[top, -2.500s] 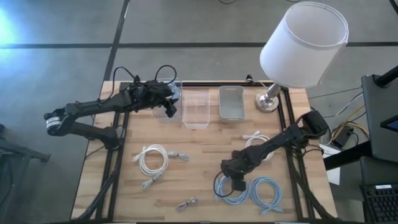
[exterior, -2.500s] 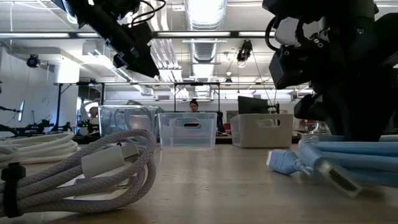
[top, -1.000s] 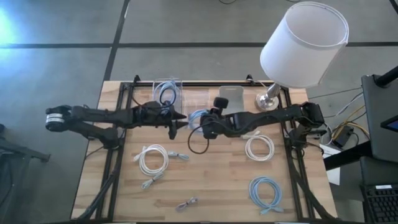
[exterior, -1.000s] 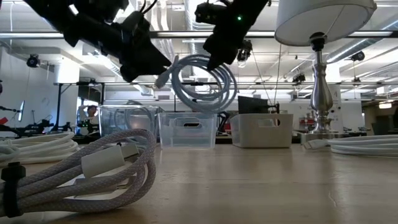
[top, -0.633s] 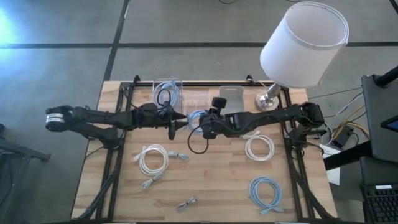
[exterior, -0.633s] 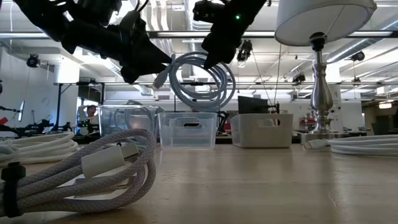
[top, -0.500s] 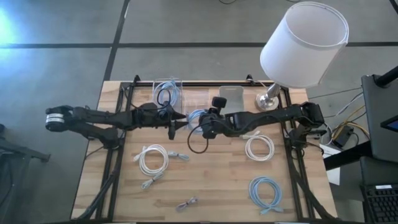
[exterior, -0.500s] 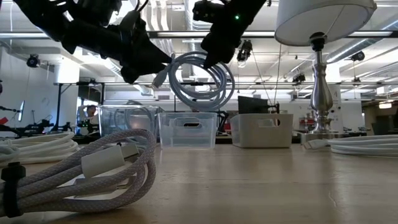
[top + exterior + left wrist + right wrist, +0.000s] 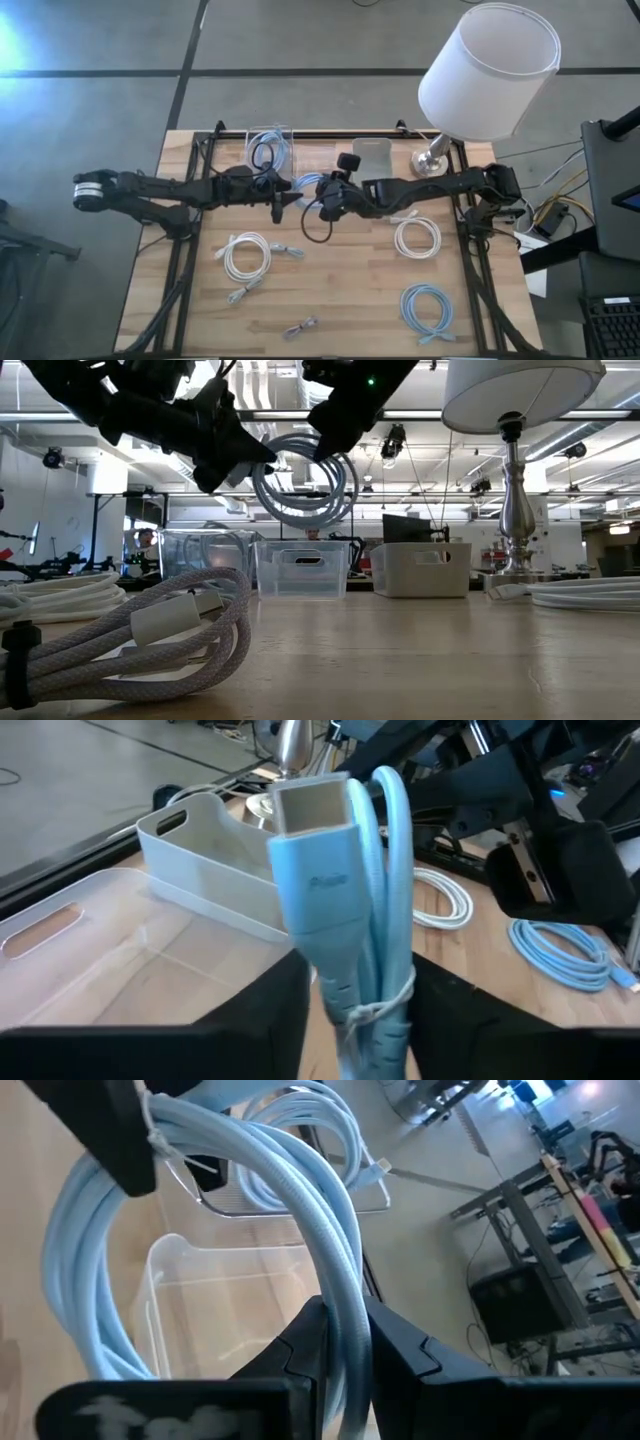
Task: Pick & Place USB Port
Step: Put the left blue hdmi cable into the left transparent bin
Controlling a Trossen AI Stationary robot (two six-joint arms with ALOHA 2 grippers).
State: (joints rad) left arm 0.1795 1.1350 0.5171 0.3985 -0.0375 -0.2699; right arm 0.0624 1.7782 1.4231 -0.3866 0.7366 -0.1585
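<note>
Above the worktop (image 9: 330, 290), the right hand (image 9: 326, 199) is clamped on a light-blue coiled cable (image 9: 300, 480) while the left hand (image 9: 279, 199) closes on its tied end beside the plug, the coil hanging in the air between them near the middle clear bin (image 9: 315, 163). This looks like a mid-air handover; next, one hand should let go so the other can lower the coil into a bin. Counted: three bins, one holding a blue cable (image 9: 268, 148); two white coils, one blue coil and three small grey cable bundles lie loose, beside one lamp (image 9: 487, 70).
</note>
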